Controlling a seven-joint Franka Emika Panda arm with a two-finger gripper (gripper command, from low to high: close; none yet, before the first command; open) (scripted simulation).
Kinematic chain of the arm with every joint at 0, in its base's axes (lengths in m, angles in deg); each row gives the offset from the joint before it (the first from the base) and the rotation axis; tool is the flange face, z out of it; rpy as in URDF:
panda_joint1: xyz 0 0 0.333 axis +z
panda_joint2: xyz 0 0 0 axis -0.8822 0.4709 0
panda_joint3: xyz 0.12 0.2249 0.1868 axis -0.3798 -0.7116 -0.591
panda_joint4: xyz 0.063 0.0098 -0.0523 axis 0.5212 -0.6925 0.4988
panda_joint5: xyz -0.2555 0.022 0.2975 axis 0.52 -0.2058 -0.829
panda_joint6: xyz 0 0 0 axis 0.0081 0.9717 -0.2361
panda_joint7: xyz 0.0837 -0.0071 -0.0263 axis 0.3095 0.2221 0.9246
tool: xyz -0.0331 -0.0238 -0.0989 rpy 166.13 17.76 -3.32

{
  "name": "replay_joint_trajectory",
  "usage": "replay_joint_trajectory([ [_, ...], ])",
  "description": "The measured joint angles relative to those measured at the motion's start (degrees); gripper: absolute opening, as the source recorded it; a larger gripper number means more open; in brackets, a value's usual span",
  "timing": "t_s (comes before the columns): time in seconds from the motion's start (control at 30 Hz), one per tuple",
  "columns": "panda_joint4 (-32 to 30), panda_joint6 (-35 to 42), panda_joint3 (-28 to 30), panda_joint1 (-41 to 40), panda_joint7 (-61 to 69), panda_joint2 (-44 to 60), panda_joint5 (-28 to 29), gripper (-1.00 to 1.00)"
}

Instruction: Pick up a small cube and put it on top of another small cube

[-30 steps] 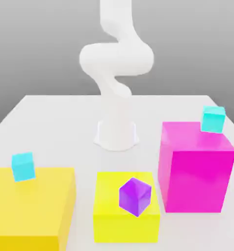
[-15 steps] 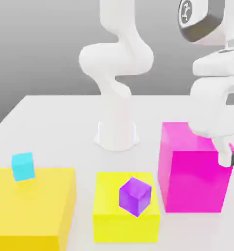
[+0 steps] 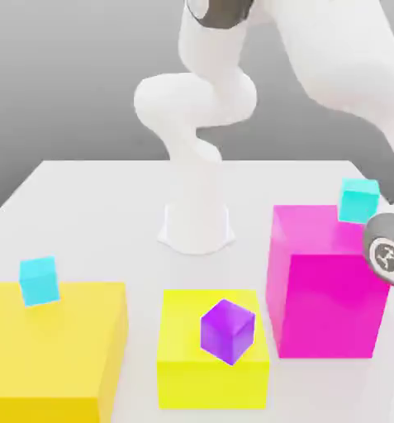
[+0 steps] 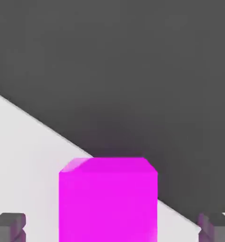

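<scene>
A small magenta cube and a small cyan cube are in play. One cyan cube (image 3: 359, 201) sits on the back corner of the magenta block (image 3: 328, 281), toward the exterior view's right. The other cyan cube (image 3: 39, 280) sits on the large yellow block (image 3: 55, 347) at the exterior view's left. The two are well apart. A purple cube (image 3: 228, 330) rests on the smaller yellow block (image 3: 212, 351) between them; not part of the task.

Pincer (image 4: 112, 227): in the hand view both fingertips (image 4: 8, 227) stand wide apart, one to each side of a small magenta cube, nothing between them but the cube. Read as open and empty. The camera looks down on the cube.

Judgement: approach phase, nothing grasped yet; the nearer target is probably the small magenta cube between the fingertips.

To do this step well:
- keep the hand pointing down while descending;
- centre the fingers over the small magenta cube, aligned with its flat faces;
- descend clear of the cube's top edge;
- close only once the cube is bracketed.

Risk: a sideways nudge could push the cube out of place.
</scene>
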Motion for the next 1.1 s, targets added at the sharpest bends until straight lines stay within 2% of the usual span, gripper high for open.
replay_joint_trajectory([
  [0.2,0.1,-0.1,0.1,0.1,0.1,0.2,-0.1,-1.0],
  [0.33,-2.0,4.7,-1.1,-1.5,1.2,-6.8,-2.3,-1.0],
  [0.77,-20.6,9.9,14.8,-17.8,-9.0,-31.4,-8.7,-1.0],
  [0.9,-28.0,12.5,20.9,-29.9,-15.5,-41.6,-8.5,-1.0],
  [1.1,-37.4,14.2,26.1,-38.4,-23.4,-53.2,-8.1,-1.0],
])
